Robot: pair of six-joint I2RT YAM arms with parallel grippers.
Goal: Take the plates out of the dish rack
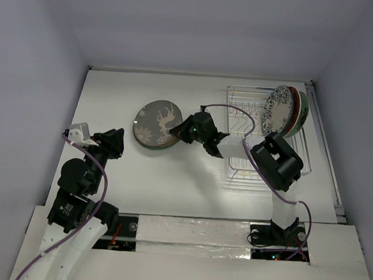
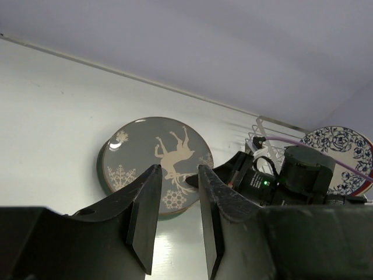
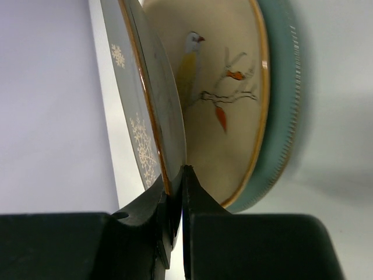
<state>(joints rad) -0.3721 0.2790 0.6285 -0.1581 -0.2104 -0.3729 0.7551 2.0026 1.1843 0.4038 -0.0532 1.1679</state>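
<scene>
The left gripper (image 1: 115,140) hovers over the left side of the bench (image 1: 170,184), its fingers apart and holding nothing. Bare surface separates it from the plates to its right. The same bare surface runs from the taped near edge up to the middle of the bench. Just left of centre, the right gripper (image 1: 182,132) is clamped on the right-hand rim of the deer plate (image 1: 157,124), a grey plate with a cream deer and snowflakes. The top view shows this plate nearly flat with a dark edge beneath it. The right wrist view resolves that edge as a gold-rimmed cream plate bearing a bird on a branch, lying on a teal plate. It also shows the deer plate tilted away from the cream plate at the gripped side. Whether the two touch at the opposite side cannot be told. The left wrist view shows the deer plate face-on between the parted fingers, with the right gripper at its right rim. The dish rack (image 1: 239,118) stands further back and to the right, close to the right edge of the bench. The right arm's elbow hangs over its near portion. At its far right end three plates stand on edge together: a floral plate (image 1: 277,109), a red-rimmed plate (image 1: 295,112) and a pale green plate (image 1: 303,116). Bare bench lies between the rack and the back wall (image 1: 200,32).
</scene>
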